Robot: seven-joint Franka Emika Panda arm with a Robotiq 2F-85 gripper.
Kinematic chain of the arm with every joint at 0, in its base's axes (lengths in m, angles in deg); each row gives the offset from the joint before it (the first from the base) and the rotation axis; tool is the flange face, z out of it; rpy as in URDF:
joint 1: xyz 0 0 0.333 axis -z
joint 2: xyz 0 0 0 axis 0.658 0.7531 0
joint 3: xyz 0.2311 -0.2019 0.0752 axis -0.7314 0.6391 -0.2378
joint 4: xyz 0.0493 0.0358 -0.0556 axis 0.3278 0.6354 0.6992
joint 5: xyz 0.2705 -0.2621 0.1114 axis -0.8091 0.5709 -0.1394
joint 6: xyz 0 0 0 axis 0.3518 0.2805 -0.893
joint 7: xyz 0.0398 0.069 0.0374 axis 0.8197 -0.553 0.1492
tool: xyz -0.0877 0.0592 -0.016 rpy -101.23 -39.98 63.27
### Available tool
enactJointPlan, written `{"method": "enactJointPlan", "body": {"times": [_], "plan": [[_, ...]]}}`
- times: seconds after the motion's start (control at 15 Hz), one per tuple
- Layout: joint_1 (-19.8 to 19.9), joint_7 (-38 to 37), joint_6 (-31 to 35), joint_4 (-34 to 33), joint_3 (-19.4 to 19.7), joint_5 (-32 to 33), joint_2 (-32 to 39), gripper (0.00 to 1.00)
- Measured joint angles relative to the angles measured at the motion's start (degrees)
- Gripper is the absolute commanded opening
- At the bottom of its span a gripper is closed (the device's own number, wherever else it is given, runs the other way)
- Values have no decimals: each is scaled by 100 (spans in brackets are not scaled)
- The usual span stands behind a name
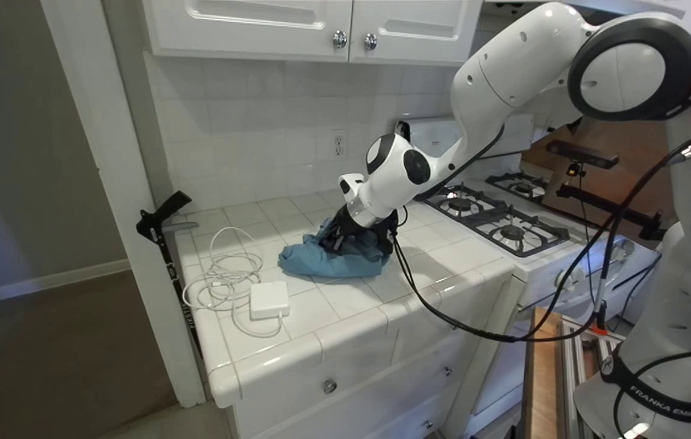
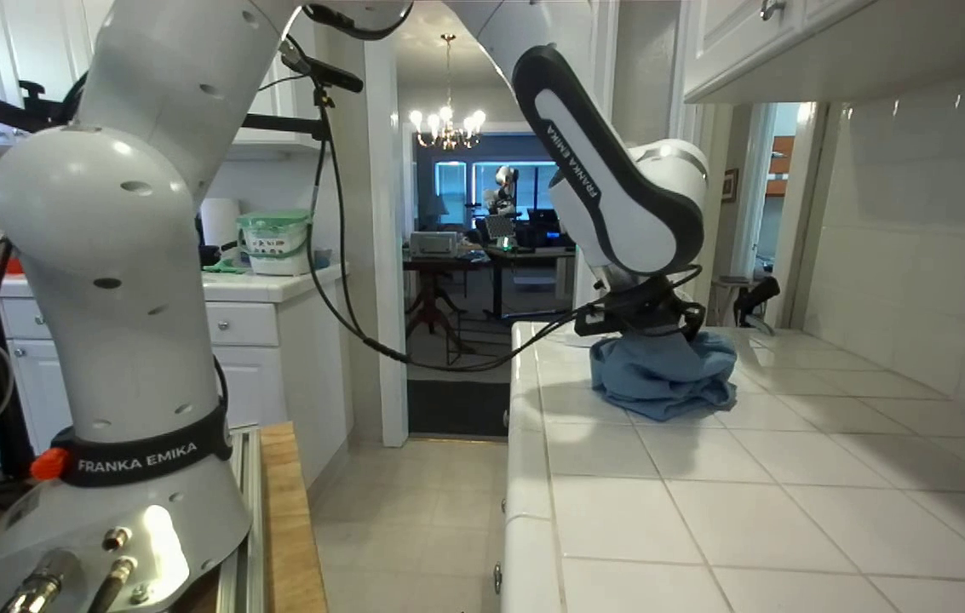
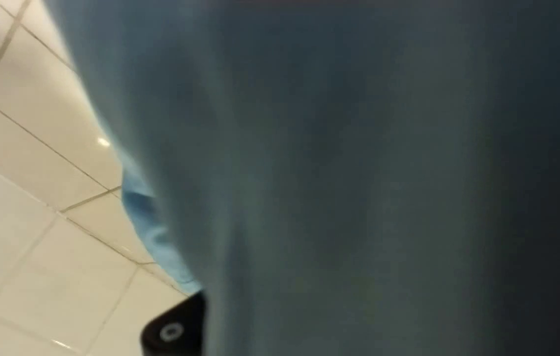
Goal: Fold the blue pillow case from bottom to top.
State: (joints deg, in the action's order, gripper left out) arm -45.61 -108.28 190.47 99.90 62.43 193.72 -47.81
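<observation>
The blue pillow case [image 1: 328,262] lies bunched and rumpled on the white tiled counter [image 1: 375,300]. It also shows as a crumpled heap in an exterior view [image 2: 665,376]. My gripper [image 1: 351,236] points down into the cloth, which bulges up around it; its dark body also shows over the heap in an exterior view [image 2: 644,313]. In the wrist view the pillow case [image 3: 280,148], close and blurred, fills most of the picture. One dark piece of the gripper shows at the lower left there. The fingertips are hidden by cloth, so I cannot tell whether they are shut on it.
A white flat box [image 1: 269,300] with a coiled white cable [image 1: 223,277] lies beside the cloth. A gas stove [image 1: 507,228] adjoins the counter. A tiled wall stands behind, with white cabinets [image 1: 321,30] above. A black-handled grabber [image 1: 165,219] leans at the counter's end.
</observation>
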Motion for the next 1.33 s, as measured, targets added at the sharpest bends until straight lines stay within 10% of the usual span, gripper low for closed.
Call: {"method": "enactJointPlan", "body": {"times": [0.6, 1.33], "plan": [[1108, 570, -151, -4, -1122, -289, 163, 0], [835, 1711, -85, 799, -998, -1147, -872, 0]]}}
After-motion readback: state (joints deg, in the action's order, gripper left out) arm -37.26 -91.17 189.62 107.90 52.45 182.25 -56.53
